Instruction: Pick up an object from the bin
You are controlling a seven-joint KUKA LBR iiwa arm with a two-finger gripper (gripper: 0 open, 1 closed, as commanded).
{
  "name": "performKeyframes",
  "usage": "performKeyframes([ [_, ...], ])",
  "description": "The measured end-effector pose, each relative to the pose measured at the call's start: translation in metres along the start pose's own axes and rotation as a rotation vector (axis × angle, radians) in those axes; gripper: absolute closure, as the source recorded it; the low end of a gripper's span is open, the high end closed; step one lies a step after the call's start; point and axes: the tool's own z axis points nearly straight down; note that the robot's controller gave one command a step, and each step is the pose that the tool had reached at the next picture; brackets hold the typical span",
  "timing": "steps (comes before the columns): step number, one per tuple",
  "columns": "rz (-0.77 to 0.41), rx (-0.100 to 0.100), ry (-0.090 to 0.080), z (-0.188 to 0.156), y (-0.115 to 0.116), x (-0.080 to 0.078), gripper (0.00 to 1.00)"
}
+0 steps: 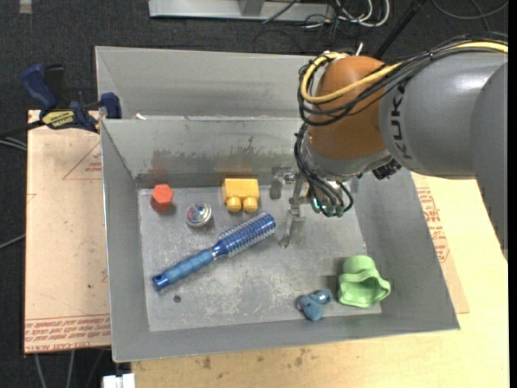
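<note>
Hairbrush (216, 251) in blue lies, head just beside the hand (288, 212).

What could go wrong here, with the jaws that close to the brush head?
1. The jaws hang just right of the bristle end of the blue hairbrush. Coming down, they may land on that end and shove the brush instead of straddling it.
2. Gripped that far from its middle, the long brush would likely tilt or slip.
3. The yellow block lies close behind the head and could get knocked.
</note>
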Motion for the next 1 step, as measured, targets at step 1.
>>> performKeyframes([
  [1, -0.253, 0.000, -0.003, 0.0764, 0.0150, 0.0200, 0.00],
])
